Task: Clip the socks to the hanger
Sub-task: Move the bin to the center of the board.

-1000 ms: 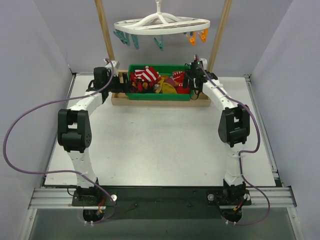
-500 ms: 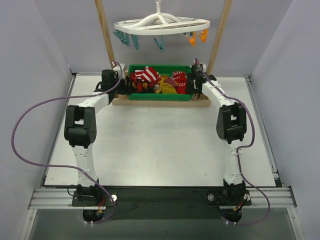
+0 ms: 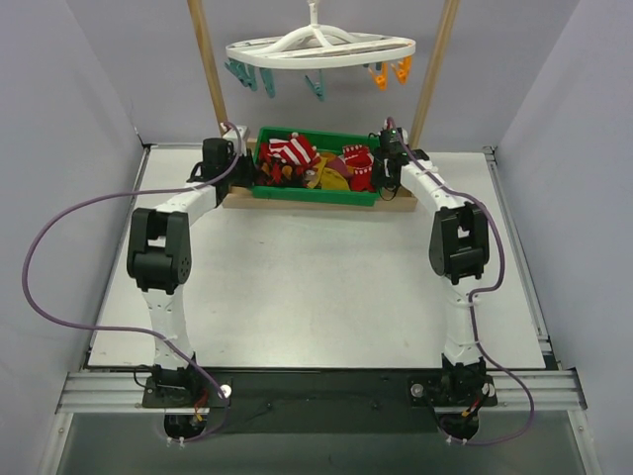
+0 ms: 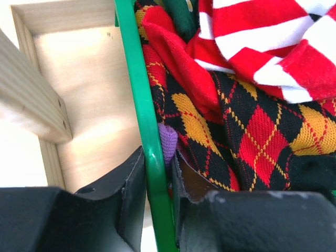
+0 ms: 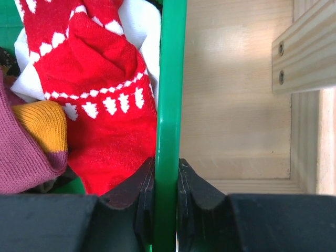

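The socks lie heaped in a green bin [image 3: 312, 198]: a red-white striped one [image 4: 262, 37], a dark one with orange-red diamonds [image 4: 252, 131] and a red Christmas-patterned one [image 5: 100, 100]. My left gripper [image 4: 157, 173] is shut on the bin's left end wall [image 4: 137, 89], one finger outside and one inside against the socks. On the right end wall [image 5: 172, 79] my right gripper [image 5: 167, 178] is shut, pads pressed on both sides. From above, the left gripper [image 3: 247, 158] and right gripper [image 3: 377, 163] flank the bin. The hanger [image 3: 318, 47], a white oval frame with teal and orange clips, hangs above.
The bin rests on a wooden base [image 3: 396, 204] from which two wooden posts [image 3: 206, 69] [image 3: 435, 69] rise to carry the hanger. A wooden crosspiece [image 5: 304, 58] passes close to the right gripper. Purple cables loop beside both arms.
Both arms have moved down at the bin's ends and both pairs of jaws have closed from wide onto the end walls. The bin has shifted slightly.
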